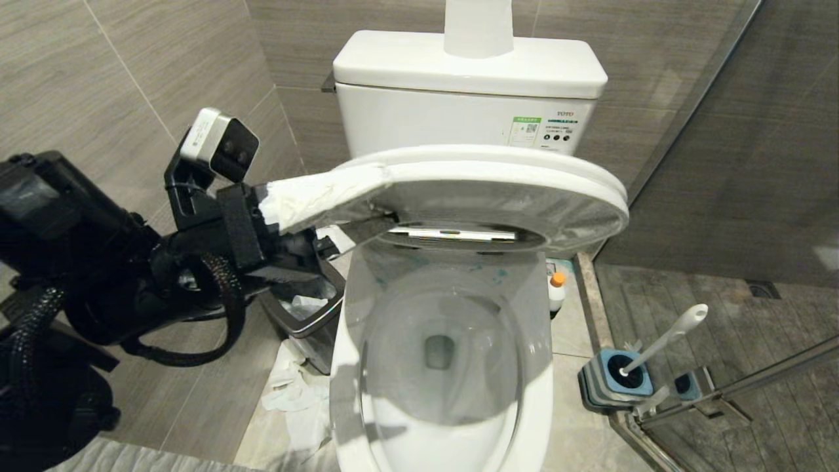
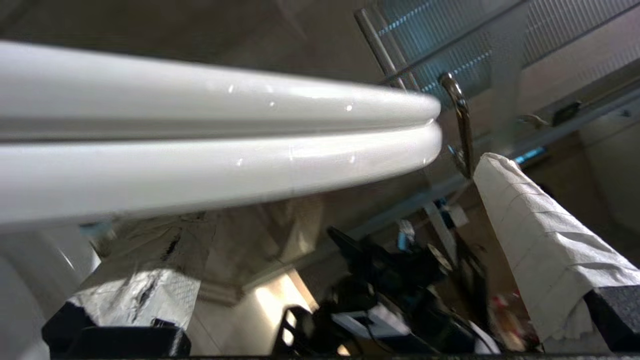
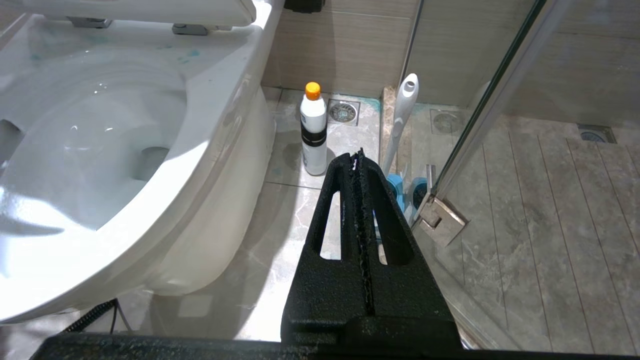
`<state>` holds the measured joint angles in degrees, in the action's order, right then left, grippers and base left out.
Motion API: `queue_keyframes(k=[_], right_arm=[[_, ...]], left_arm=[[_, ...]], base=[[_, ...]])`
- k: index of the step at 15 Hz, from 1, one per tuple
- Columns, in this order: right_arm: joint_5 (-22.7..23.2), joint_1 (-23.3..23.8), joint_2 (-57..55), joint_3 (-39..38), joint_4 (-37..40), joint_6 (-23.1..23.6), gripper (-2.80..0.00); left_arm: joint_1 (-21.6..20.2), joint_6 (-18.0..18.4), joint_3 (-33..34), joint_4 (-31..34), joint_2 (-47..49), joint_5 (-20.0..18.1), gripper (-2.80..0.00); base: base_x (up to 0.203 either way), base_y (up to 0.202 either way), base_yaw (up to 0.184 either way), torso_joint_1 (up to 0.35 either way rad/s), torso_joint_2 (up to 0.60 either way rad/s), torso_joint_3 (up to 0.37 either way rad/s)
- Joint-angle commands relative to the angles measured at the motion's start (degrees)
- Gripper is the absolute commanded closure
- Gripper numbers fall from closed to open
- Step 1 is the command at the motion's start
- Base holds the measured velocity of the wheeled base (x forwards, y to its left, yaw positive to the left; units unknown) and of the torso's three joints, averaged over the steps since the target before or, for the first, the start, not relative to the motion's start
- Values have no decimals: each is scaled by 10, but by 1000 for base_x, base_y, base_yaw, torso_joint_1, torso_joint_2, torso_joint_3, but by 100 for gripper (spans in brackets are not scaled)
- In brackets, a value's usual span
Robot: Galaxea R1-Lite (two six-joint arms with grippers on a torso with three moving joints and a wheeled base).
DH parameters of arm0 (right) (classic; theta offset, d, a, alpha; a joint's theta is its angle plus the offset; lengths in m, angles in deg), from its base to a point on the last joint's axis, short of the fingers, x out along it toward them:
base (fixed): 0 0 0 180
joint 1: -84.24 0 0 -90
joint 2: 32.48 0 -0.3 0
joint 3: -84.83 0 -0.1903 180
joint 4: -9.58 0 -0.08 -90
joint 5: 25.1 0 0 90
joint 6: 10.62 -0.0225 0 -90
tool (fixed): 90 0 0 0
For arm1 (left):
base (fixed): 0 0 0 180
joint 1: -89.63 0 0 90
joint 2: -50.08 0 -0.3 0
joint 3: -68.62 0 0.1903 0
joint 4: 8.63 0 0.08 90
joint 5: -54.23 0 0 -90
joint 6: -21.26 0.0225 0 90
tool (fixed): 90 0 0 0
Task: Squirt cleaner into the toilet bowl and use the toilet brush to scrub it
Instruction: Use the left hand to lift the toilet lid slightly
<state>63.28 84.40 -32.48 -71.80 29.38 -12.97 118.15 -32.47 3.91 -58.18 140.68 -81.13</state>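
Note:
The toilet bowl (image 1: 344,367) (image 3: 200,115) stands uncovered, with blue smears at the back of its rim. Its white seat and lid (image 1: 498,177) (image 2: 200,130) hang together half raised over the rear of the bowl. My left gripper (image 1: 377,203) (image 2: 320,200) is open and straddles their left edge, one paper-wrapped finger (image 1: 314,193) on top and the other finger underneath. The cleaner (image 1: 556,292) (image 3: 313,130) stands on the floor to the right of the bowl. The toilet brush (image 1: 668,337) (image 3: 402,120) leans in its blue holder (image 1: 616,380). My right gripper (image 3: 356,155) is shut and empty, low beside the bowl.
A dark waste bin (image 1: 308,321) with paper in it stands left of the bowl, under my left arm. Crumpled tissue (image 1: 295,393) lies on the floor. A glass shower door (image 1: 754,373) and its hinge (image 3: 442,220) close off the right. A paper roll (image 1: 478,26) sits on the tank.

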Motion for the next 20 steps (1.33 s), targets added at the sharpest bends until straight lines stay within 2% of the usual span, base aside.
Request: queue_keyframes(k=[1,4,7,11,17,20], right_arm=[[0,0,-1,-14,0,0,0],[0,-1,-1,-14,0,0,0],[0,-1,-1,-14,0,0,0],[0,0,-1,-14,0,0,0],[0,0,-1,-14,0,0,0],[0,0,-1,-14,0,0,0]], left_arm=[[15,13,-28,-2,34,30,-280],[16,22,-52,-2,40,34,-280],[15,79,-72,-2,68,48,-280],[11,108,-122,-1,111,71,-280],[-12,178,-278,53,191,90,-280],[-22,208,-370,102,234,119,-280]], base=[[0,0,0,0,0,0],[0,0,0,0,0,0],[0,0,0,0,0,0],[0,0,0,0,0,0],[0,0,0,0,0,0],[0,0,0,0,0,0]])
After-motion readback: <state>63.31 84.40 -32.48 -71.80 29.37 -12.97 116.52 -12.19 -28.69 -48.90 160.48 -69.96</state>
